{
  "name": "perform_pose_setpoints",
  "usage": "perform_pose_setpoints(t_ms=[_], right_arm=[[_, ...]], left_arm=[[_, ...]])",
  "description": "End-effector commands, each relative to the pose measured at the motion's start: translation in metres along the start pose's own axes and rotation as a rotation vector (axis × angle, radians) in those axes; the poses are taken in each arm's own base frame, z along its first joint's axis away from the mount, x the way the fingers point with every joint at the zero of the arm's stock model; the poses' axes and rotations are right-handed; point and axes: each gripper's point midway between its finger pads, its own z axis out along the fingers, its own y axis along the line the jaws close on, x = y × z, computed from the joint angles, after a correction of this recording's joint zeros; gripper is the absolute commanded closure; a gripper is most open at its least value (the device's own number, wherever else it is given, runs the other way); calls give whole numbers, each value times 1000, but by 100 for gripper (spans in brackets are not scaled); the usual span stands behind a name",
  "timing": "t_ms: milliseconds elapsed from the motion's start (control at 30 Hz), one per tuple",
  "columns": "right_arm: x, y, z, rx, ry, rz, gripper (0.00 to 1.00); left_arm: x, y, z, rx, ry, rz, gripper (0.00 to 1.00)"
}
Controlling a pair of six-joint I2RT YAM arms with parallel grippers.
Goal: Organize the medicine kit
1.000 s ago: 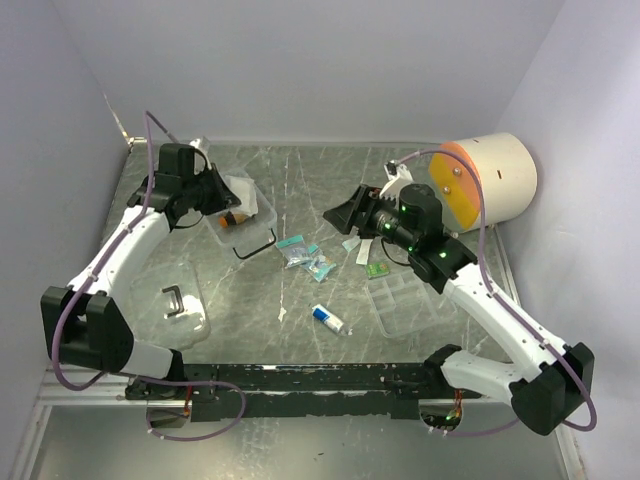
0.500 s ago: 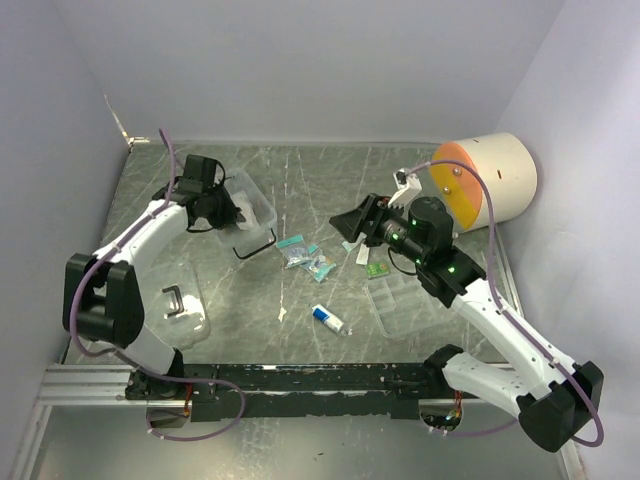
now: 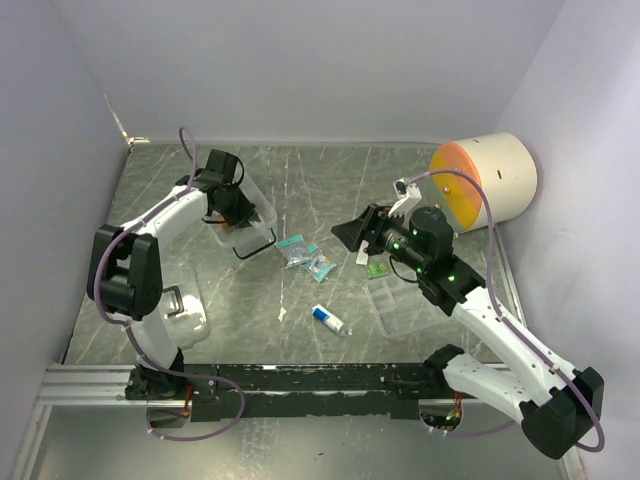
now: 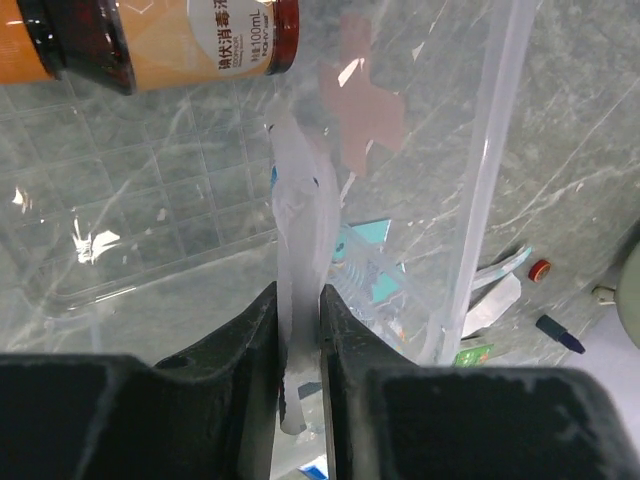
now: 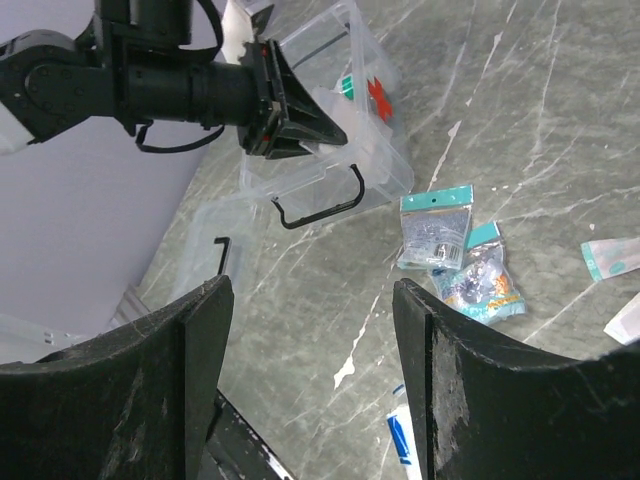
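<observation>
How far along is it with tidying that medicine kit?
Barely begun. A brown bottle lies in the clear box. The left end effector pinches a white sachet over it; the right end effector hangs open and empty. On the table, yet to pack: packets, a tube, the tray insert and the lid.

We're boxed in by pale lavender: back wall [image 3: 320, 70], left wall [image 3: 45, 220] and right wall [image 3: 600, 200], all plain and matte. Below them the table [image 3: 330, 175] is grey-green stone with white veining, under soft, even light and only a faint sheen. Along the near edge runs a black slotted rail [image 3: 90, 385], with a dull grey ledge [image 3: 330, 452] just below it.
</observation>
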Motion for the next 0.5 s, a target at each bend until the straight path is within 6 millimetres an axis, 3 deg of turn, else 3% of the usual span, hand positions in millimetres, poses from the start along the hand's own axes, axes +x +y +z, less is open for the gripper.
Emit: perform_pose_setpoints(t_ms=[0, 100, 267, 467], right_arm=[[-7, 3, -5, -16, -42, -42, 35], [-9, 0, -7, 0, -57, -51, 35], [-8, -4, -5, 12, -59, -56, 34], [-6, -8, -3, 25, -59, -58, 34]], left_arm=[[-7, -10, 12, 3, -17, -32, 70], [-4, -2, 20, -30, -9, -20, 66], [-7, 9, 24, -75, -31, 15, 51], [-11, 11, 16, -77, -54, 86, 35]])
